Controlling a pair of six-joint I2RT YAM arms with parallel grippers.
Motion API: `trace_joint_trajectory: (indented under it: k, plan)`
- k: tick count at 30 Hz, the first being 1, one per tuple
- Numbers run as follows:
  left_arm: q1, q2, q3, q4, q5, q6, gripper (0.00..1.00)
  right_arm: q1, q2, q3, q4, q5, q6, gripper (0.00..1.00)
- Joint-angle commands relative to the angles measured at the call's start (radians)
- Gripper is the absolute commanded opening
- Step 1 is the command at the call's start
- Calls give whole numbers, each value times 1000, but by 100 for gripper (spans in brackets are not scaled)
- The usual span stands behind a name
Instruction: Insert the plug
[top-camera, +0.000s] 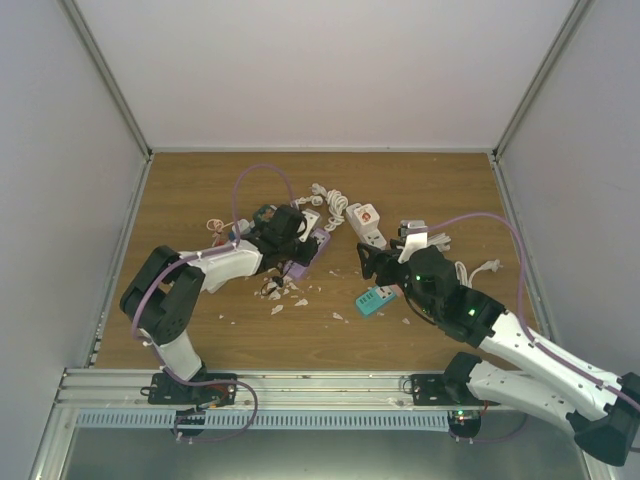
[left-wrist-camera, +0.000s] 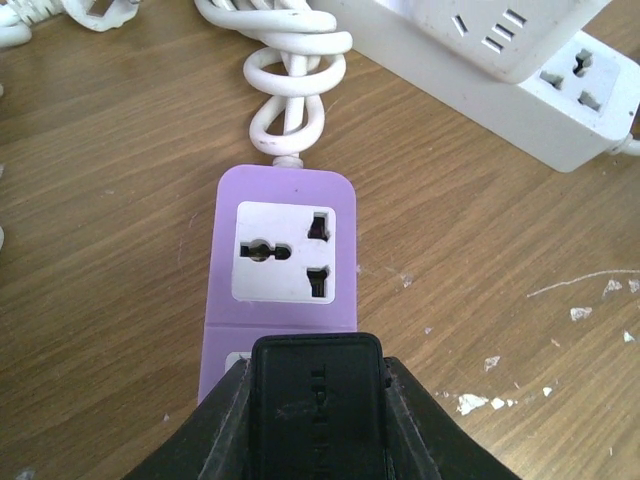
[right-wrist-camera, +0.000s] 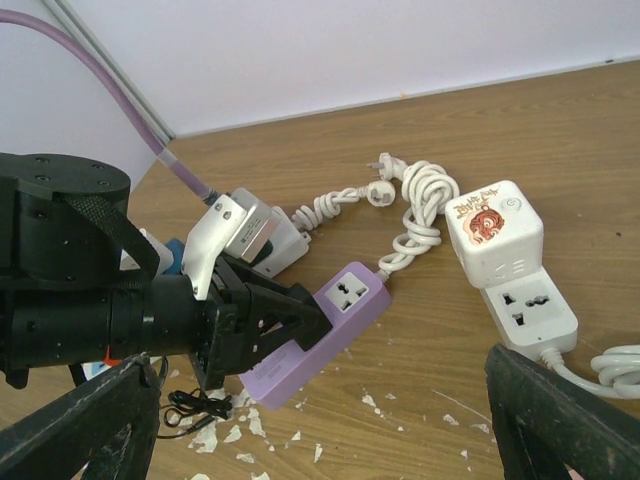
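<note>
From above, my left jaws hold a black plug over the near end of the purple power strip (top-camera: 312, 248), which lies flat on the counter (top-camera: 430, 180) a little left of centre. My right jaws hang just to its right, near a white power strip (top-camera: 376, 238) and a teal adapter (top-camera: 375, 300). White chips (top-camera: 285, 290) litter the wood in front of the purple strip. The strip's own white plug (top-camera: 321, 188) sits beyond it at the end of a coiled white cord (top-camera: 336, 206). The black plug is small here, but it seems to be at the purple strip.

From my left wrist, the purple strip runs away from me with one socket face showing. The black plug between my fingers is over its near end. The knotted cord leaves the far end, and the white strip lies apart at upper right.

From my right wrist, my right jaws stand wide apart with nothing between them. My left jaws grip the black plug at the purple strip's near end. The strip's own white plug rests on the counter towards the wall, in no socket. A white cube adapter (right-wrist-camera: 495, 230) sits on the white strip.
</note>
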Motion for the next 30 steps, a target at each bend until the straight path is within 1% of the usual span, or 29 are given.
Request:
trace_joint_trajectory:
  k: [1,5,9,12,15,17,18,20,21,24,27,28,30]
  plan:
    - [-12,75,-83,-90,-48,-48,14,-7,-14,10,-4,31,25,89]
    - [-45,82,-122,-61,-116,-71,14,-6,-14,12,-2,36,25,89]
    - [-91,117,-125,-71,-194,-86,14,-7,-15,14,-4,41,29,89]
    - [-100,154,-100,-115,-204,-105,13,-7,-18,18,-11,42,33,89]
    - [-102,158,-96,-133,-205,-121,13,-6,-26,20,-14,41,38,89]
    - [-103,150,-85,-152,-202,-129,14,-7,-31,20,-15,41,40,89]
    - [-107,136,-75,-166,-198,-131,17,-7,-33,20,-14,42,40,89]
    - [-116,93,-40,-198,-205,-138,27,-7,-33,25,-16,43,41,89]
    - [-116,71,-12,-220,-208,-142,34,-7,-33,30,-20,44,44,89]
    - [-115,12,83,-271,-190,-144,61,-8,-26,47,-35,42,51,89]
    - [-106,-15,206,-331,-97,-122,84,-8,-19,59,-46,45,52,89]
    - [-105,-25,240,-350,-92,-122,91,-8,-20,59,-49,45,54,89]
    - [-104,-55,288,-376,-96,-122,98,-8,-25,58,-52,44,62,89]
